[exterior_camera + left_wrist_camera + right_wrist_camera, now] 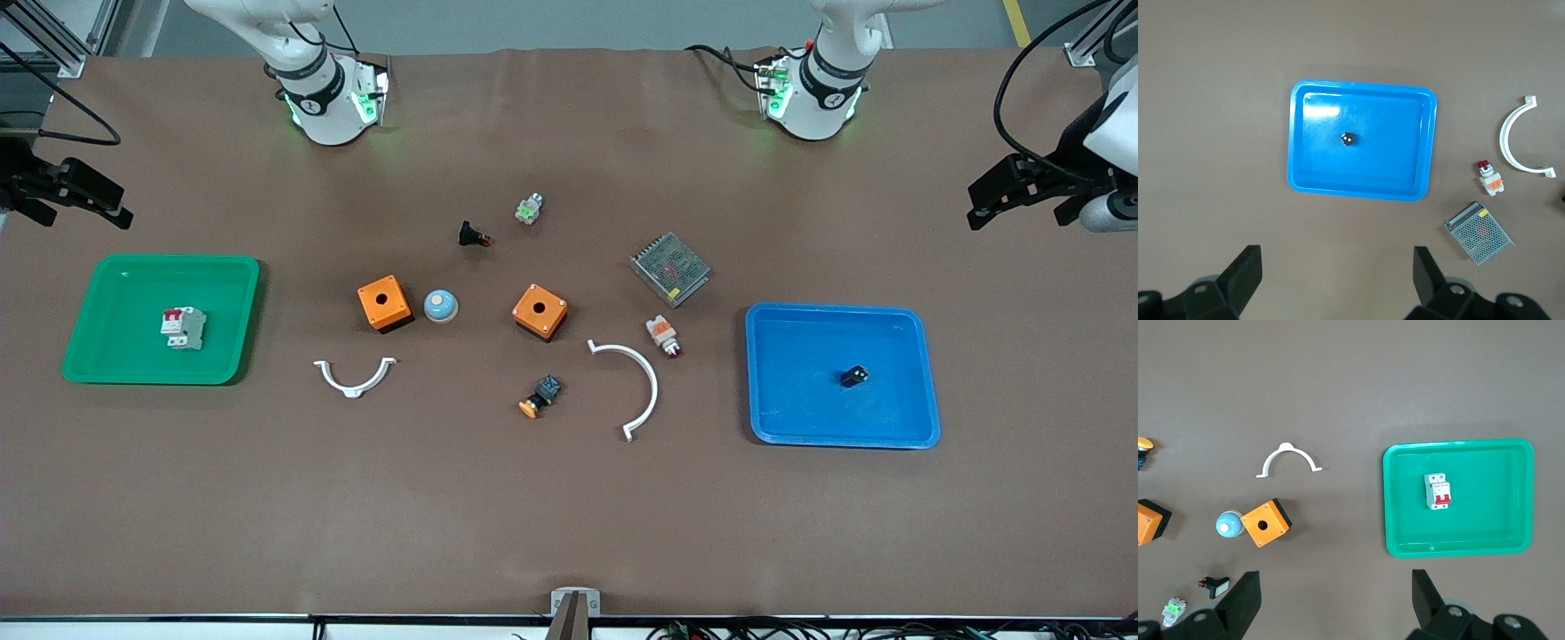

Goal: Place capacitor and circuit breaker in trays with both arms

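Observation:
The capacitor, a tiny black cylinder, lies in the blue tray at the left arm's end of the table; it also shows in the left wrist view. The circuit breaker, a white-grey block with red levers, lies in the green tray at the right arm's end; it also shows in the right wrist view. My left gripper is open and empty, raised above the table beside the blue tray. My right gripper is open and empty, raised beside the green tray.
Between the trays lie two orange boxes, a blue dome, two white curved clips, a metal mesh unit, a white-orange part, a black-blue switch, a black red-tipped part and a green-white part.

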